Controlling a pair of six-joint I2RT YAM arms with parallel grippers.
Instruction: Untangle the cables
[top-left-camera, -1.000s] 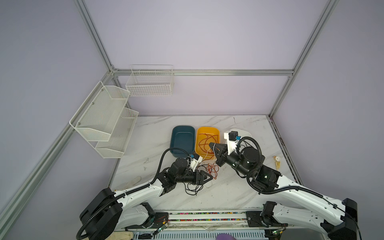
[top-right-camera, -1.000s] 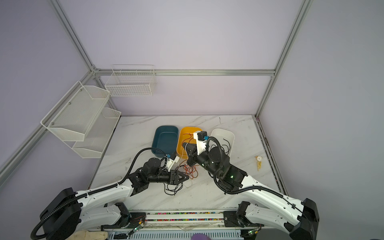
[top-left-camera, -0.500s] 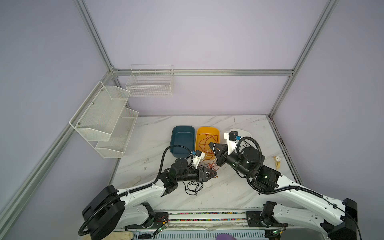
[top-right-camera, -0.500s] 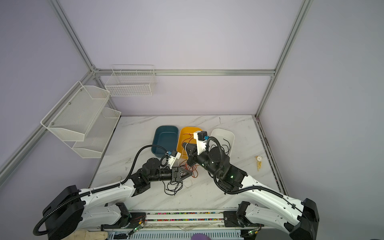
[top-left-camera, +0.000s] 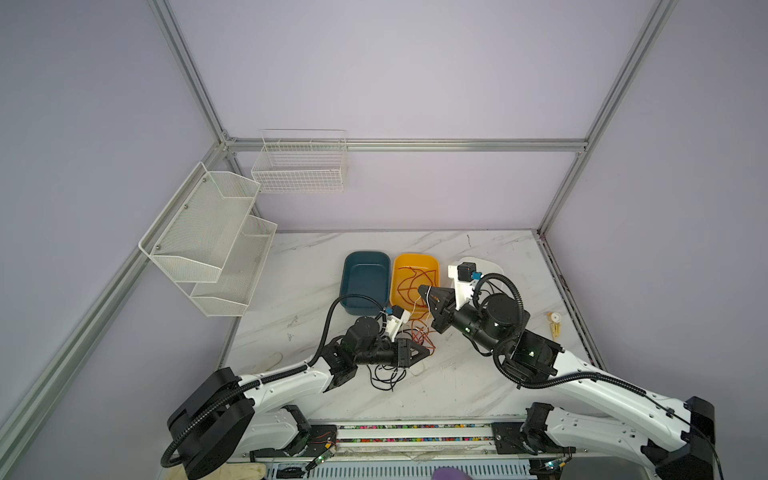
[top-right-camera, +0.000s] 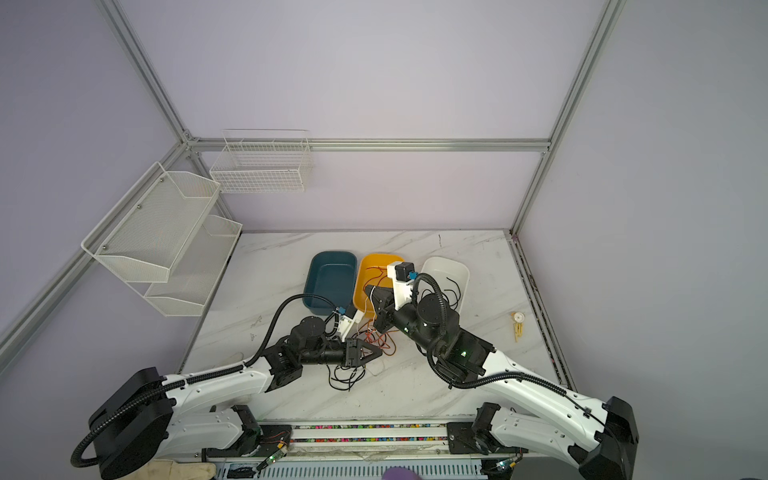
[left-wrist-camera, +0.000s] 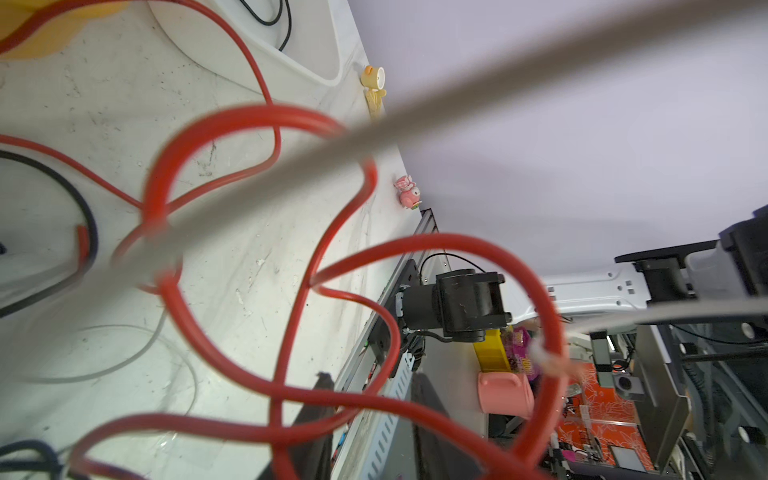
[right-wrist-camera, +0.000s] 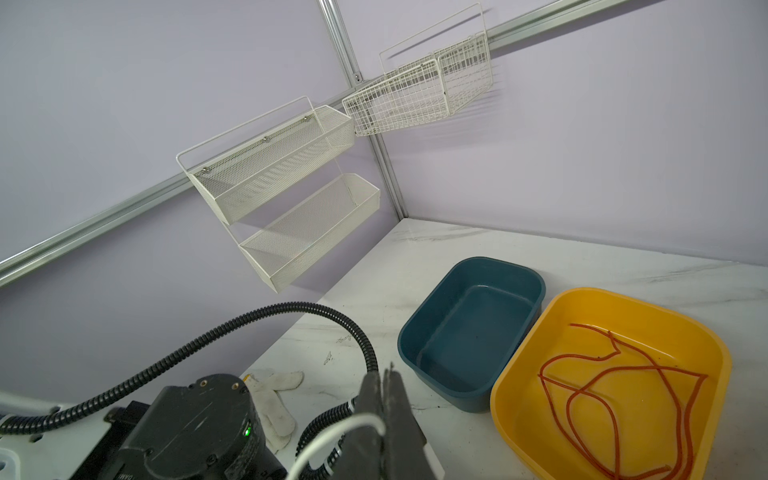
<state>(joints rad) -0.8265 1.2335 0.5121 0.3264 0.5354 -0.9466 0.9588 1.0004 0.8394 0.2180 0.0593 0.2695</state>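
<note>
Right claw (right-wrist-camera: 384, 372) — clenched on the thin white cable (right-wrist-camera: 357, 417), raised near the yellow plastic tub (top-left-camera: 415, 256). Left claw (top-left-camera: 427, 352) — partly open, whether it is closing cannot be told; positioned at the tangled red-orange and black cables (top-left-camera: 419, 332) on the white marble desk (top-left-camera: 457, 374).

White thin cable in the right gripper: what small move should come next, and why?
Probably close the left gripper on the red-orange cable loops in front of it. The shut right gripper holds the thin white cable raised, and in the left wrist view that cable crosses those loops; pinning them should let the white one pull free.
</note>
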